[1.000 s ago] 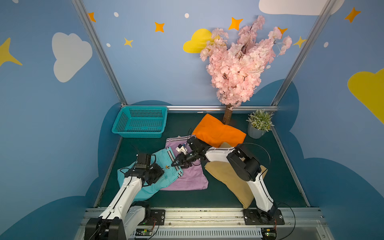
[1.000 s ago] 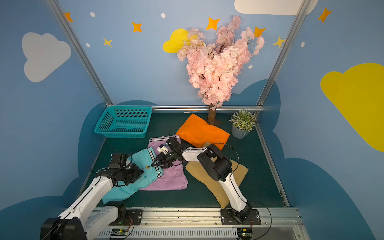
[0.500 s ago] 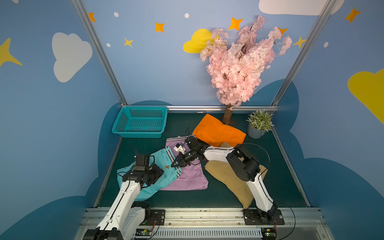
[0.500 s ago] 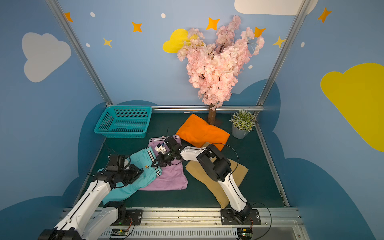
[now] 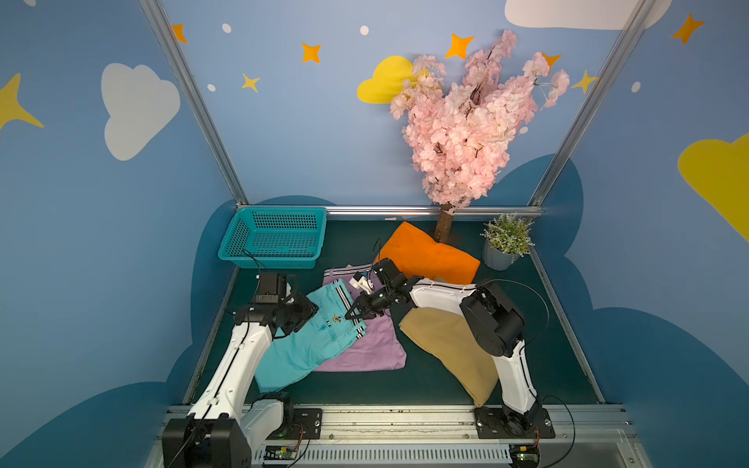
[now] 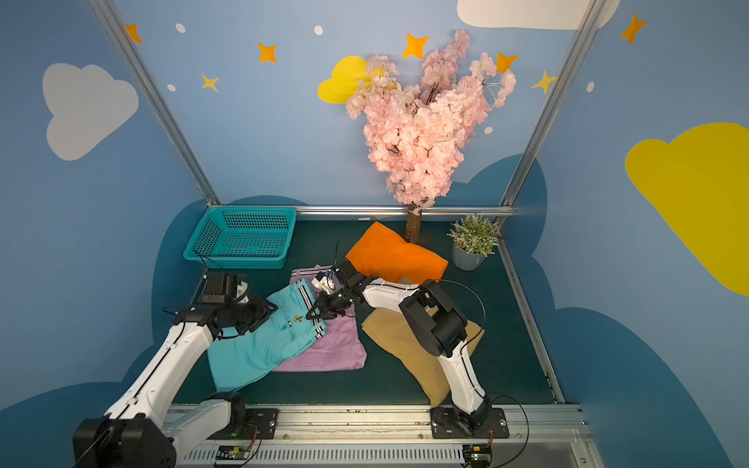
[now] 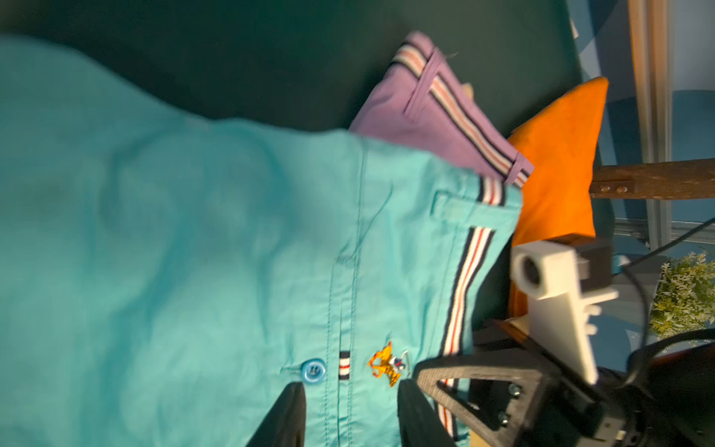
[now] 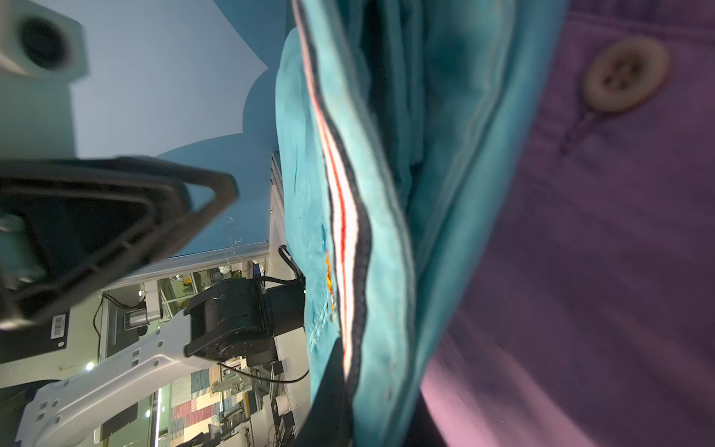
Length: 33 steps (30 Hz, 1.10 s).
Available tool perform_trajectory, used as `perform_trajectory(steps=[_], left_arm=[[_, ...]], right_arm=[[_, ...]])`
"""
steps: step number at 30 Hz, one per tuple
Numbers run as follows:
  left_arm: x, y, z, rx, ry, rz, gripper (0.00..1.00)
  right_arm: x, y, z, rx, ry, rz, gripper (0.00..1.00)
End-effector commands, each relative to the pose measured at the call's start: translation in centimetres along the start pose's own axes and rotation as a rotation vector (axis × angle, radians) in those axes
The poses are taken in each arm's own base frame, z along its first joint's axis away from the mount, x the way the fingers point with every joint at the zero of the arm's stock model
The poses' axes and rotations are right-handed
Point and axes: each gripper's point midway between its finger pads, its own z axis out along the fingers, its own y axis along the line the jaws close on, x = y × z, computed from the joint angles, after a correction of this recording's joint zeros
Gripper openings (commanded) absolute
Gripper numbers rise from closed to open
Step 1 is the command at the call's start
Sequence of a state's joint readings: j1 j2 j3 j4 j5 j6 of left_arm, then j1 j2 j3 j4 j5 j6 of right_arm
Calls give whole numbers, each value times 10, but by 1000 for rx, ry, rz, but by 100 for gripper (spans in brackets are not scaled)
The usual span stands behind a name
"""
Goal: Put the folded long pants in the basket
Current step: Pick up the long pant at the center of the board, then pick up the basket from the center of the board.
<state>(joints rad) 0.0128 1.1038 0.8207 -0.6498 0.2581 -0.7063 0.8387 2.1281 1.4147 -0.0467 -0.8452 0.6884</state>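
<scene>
Four folded long pants lie on the green table. The teal pants (image 5: 308,348) (image 6: 259,348) overlap the lilac pants (image 5: 373,344) (image 6: 336,344). The orange pants (image 5: 425,255) lie behind, the tan pants (image 5: 446,344) to the right. My right gripper (image 5: 352,316) (image 6: 314,314) (image 8: 367,406) is shut on the teal pants' striped waistband (image 8: 344,240). My left gripper (image 5: 310,314) (image 7: 350,418) stands open over the teal cloth, near its blue button (image 7: 313,370). The teal basket (image 5: 267,256) (image 6: 235,259) stands at the back left, nothing inside it.
A pink blossom tree (image 5: 462,133) rises at the back, its trunk (image 5: 444,223) just behind the orange pants. A small potted plant (image 5: 506,243) stands at the back right. Blue walls enclose the table on three sides.
My right gripper has shut on the teal pants' waistband. My left gripper's jaws have widened a little over the same pants.
</scene>
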Motion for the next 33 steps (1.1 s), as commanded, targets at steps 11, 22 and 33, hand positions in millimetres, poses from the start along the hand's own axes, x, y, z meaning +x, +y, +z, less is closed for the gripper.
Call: perform_trajectory(steps=[11, 22, 33], left_arm=[[-115, -80, 33, 5, 53, 221, 47], [-199, -78, 100, -319, 63, 479, 55], [-181, -65, 152, -467, 145, 559, 42]], right_arm=[[13, -8, -12, 30, -29, -28, 0], [28, -5, -19, 28, -8, -24, 0], [33, -3, -20, 30, 11, -21, 0]])
